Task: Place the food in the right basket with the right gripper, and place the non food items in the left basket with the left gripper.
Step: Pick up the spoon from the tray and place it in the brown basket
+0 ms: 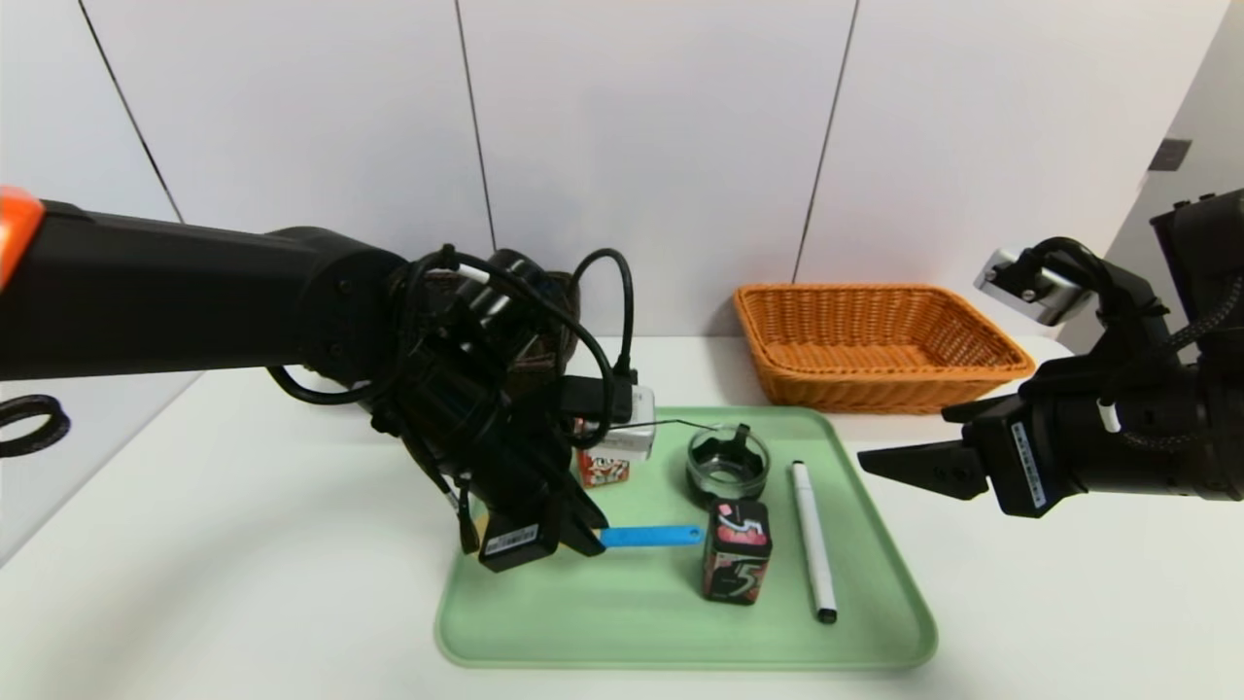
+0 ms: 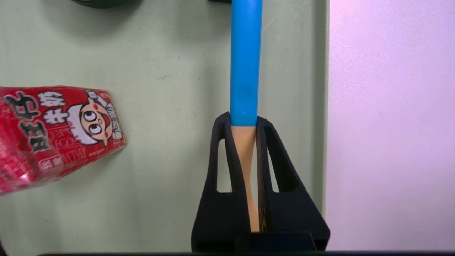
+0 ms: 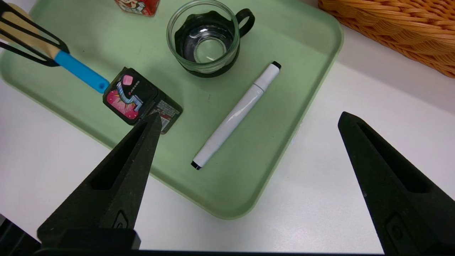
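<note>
My left gripper [image 1: 583, 540] [image 2: 243, 119] is low over the left side of the green tray [image 1: 603, 632]. It is shut on the tan blade end of a blue-handled tool [image 1: 651, 536] [image 2: 245, 64], whose handle points toward the tray's middle. Also on the tray are a red drink carton [image 1: 604, 469] [image 2: 53, 135], a black gum box [image 1: 737, 564] [image 3: 137, 96], a glass cup [image 1: 727, 462] [image 3: 206, 46] and a white marker [image 1: 812, 540] [image 3: 236, 113]. My right gripper [image 1: 909, 437] [image 3: 249, 115] hangs open and empty above the table just right of the tray.
An empty orange wicker basket [image 1: 880, 340] [image 3: 391, 32] stands at the back right, behind the tray. A dark woven basket [image 1: 537, 355] shows only partly behind my left arm. White table [image 1: 1020, 603] lies around the tray.
</note>
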Controlling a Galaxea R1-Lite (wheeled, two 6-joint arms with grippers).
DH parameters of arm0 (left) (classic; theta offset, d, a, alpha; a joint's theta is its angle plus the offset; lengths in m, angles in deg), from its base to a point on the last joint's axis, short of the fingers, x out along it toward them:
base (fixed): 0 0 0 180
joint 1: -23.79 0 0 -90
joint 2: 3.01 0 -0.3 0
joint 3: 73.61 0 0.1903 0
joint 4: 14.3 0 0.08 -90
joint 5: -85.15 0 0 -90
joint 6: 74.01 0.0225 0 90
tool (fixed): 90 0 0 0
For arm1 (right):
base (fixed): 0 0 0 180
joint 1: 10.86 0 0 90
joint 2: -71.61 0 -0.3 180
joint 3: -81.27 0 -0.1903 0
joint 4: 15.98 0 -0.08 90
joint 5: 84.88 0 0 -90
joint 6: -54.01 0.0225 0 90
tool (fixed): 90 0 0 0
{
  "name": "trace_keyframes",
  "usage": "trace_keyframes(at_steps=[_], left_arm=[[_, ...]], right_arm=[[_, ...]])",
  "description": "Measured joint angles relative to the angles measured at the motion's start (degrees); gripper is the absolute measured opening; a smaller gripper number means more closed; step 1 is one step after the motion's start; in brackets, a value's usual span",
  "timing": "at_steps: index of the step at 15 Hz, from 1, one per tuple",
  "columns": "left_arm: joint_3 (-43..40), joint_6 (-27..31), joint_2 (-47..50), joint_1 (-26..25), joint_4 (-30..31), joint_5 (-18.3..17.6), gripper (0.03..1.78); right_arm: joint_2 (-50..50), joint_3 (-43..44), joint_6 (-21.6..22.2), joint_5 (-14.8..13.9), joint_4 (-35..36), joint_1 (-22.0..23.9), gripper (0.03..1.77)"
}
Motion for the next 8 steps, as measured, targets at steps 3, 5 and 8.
trace_keyframes(at_steps=[3,5,8], left_arm=[[0.0,-0.1,3.6,-0.6,-2.9,1.0,0.14],[0.0,-0.5,6.5,-1.4,-3.6,1.3,0.14],[2.3,-3.1,9.9,-4.2,-3.2,2.2,0.14]], right_arm=[[-0.2,0.0,-0.1,0.0,0.0,0.0,1.71],[-0.4,0.0,-0.1,0.0,0.0,0.0,1.71],[-1.0,-0.3,-0.1,0.0,0.0,0.0,1.71]])
